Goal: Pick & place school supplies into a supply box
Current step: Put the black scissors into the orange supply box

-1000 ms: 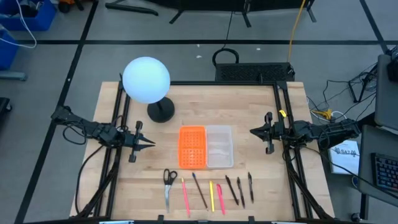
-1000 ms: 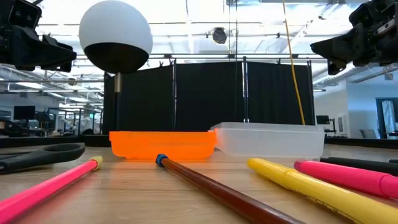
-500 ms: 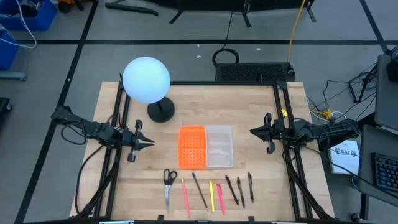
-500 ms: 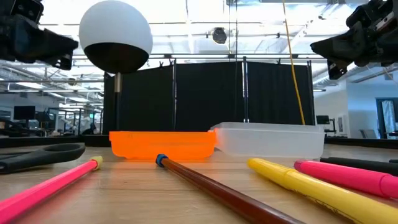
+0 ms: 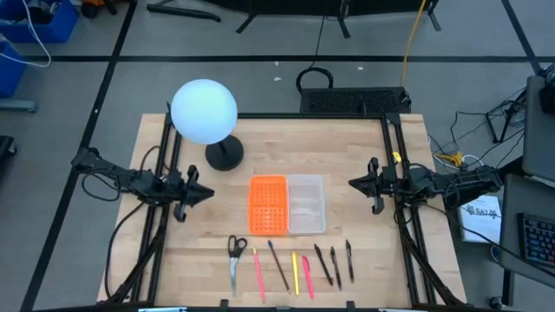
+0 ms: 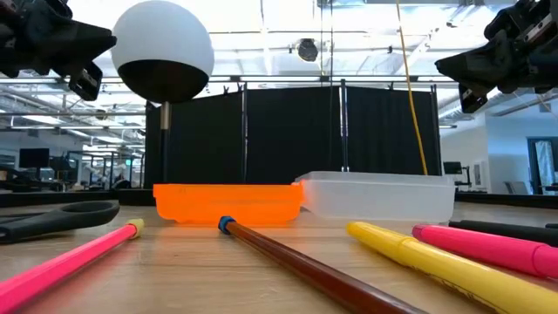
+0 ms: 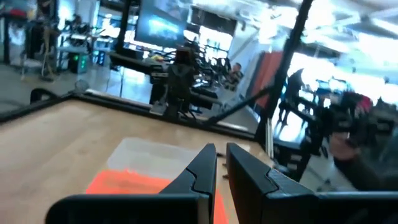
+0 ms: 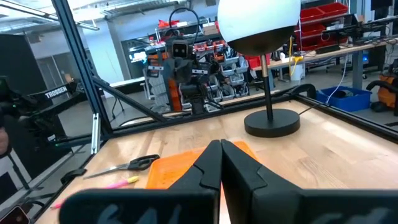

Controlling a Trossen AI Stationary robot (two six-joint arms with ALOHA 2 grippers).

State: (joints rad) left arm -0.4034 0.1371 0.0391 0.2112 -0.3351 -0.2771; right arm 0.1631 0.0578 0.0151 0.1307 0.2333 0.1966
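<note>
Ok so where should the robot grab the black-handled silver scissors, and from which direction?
Probably across the closed silver blades of the black-handled scissors, just below the handle loops, coming straight down. They lie flat on the wooden table, blades pointing toward the front edge, nearest the left gripper; jaws should straddle the blades' narrow width.

Two slim black arms, black cables trailing, each ending in a dark two-fingered hand (image 5: 205, 194).

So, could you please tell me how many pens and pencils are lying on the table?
7, in a row between the scissors and the table's right edge: pink, brown, yellow, pink, three dark. None look hidden.
</note>
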